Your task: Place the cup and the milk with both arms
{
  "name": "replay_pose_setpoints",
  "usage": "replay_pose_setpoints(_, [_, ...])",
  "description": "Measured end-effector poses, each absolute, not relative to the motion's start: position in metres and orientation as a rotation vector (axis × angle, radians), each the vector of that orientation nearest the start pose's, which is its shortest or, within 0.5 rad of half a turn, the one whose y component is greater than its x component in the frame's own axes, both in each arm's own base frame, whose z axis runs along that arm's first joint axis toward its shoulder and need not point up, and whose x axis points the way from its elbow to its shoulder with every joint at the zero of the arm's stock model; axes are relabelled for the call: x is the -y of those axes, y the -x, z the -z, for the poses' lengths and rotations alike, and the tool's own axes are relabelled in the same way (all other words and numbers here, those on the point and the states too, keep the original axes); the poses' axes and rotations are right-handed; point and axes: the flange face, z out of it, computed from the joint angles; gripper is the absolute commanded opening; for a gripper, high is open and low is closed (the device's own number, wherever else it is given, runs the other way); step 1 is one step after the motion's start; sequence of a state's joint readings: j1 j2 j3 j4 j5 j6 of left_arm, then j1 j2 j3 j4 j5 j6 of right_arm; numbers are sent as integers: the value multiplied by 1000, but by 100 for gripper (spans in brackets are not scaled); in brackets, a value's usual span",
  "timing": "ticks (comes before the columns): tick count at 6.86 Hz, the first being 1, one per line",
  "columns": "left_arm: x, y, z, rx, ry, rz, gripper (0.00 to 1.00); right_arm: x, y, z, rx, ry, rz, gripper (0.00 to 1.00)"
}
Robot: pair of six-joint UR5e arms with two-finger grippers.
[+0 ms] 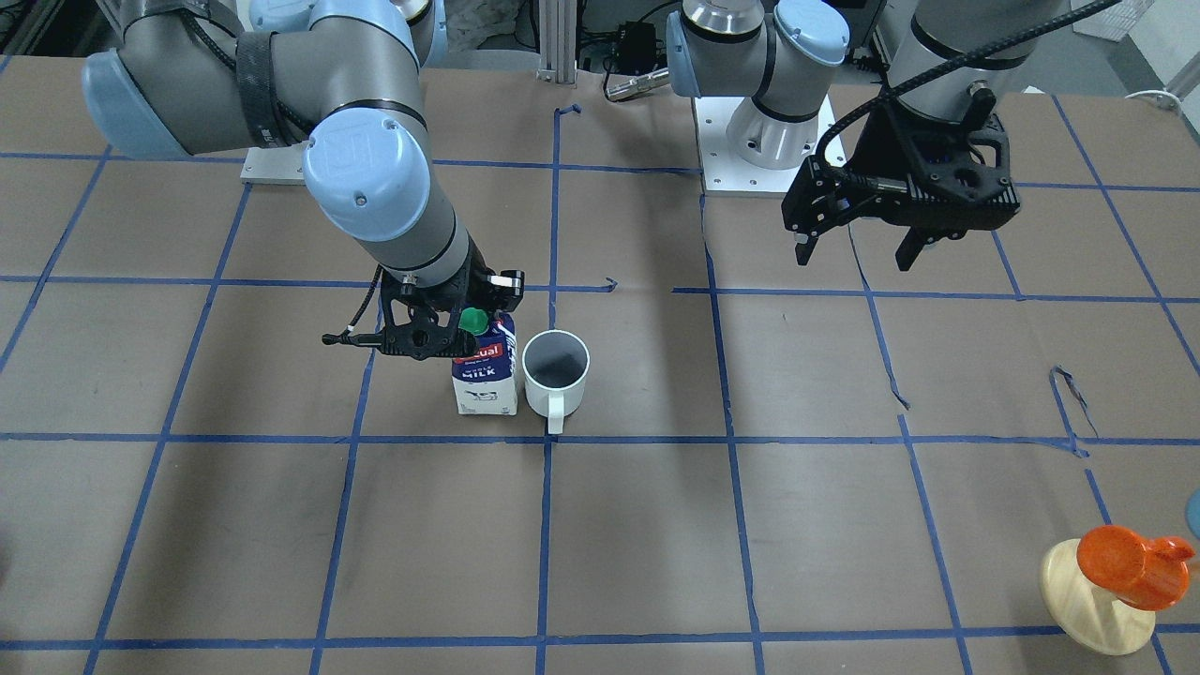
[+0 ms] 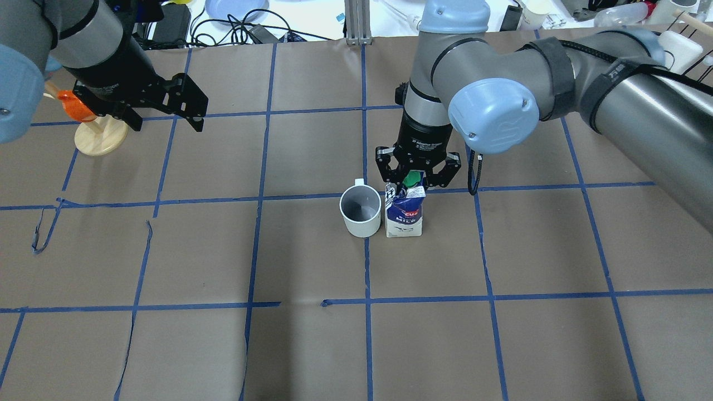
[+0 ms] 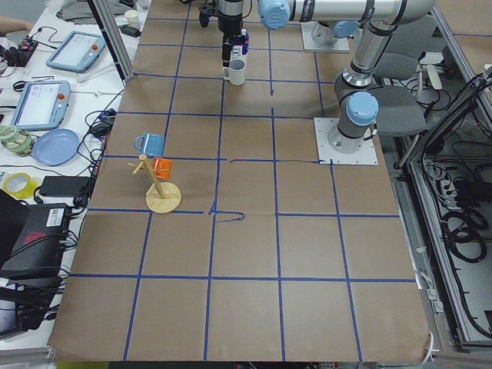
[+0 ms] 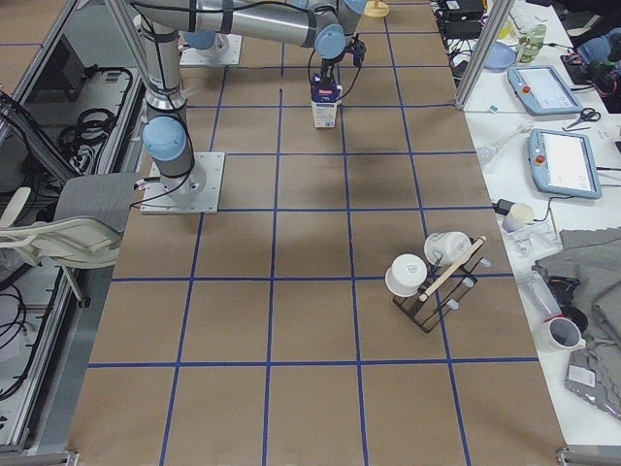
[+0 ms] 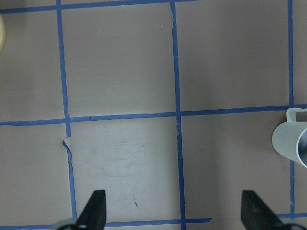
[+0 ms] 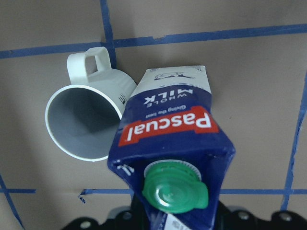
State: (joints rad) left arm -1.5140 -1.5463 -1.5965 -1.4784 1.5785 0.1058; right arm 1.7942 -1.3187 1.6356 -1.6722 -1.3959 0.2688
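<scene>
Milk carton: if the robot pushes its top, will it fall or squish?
The blue-and-white gable-top milk carton stands tall on a small base, so a high push would probably tip it. Its cardboard top looks creased at the right pincer, so it likely squishes. The white ceramic mug close beside it might block a fall that way.

A white cup [image 1: 555, 375], grey inside; blue-white milk [image 1: 485, 380], green cap [image 1: 473, 322].

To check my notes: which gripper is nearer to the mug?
Right. The right gripper is at the milk carton standing beside the mug; the left gripper hangs far off, open.
</scene>
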Motion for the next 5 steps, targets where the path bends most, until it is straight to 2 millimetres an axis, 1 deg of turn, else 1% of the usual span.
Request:
replay_pose_setpoints(1, [497, 105, -497, -3123, -76, 143, 100, 507, -269, -334, -3007, -94, -379, 100])
replay_pose_setpoints(2, [497, 105, -497, -3123, -76, 144, 100, 508, -267, -339, -3012, -92, -364, 100])
replay_pose_setpoints(3, [497, 105, -497, -3124, -76, 144, 100, 511, -264, -357, -3019, -91, -314, 100])
replay_pose_setpoints(5, [499, 105, -499, -3125, -76, 150, 100, 516, -248, -422, -3094, -87, -136, 100])
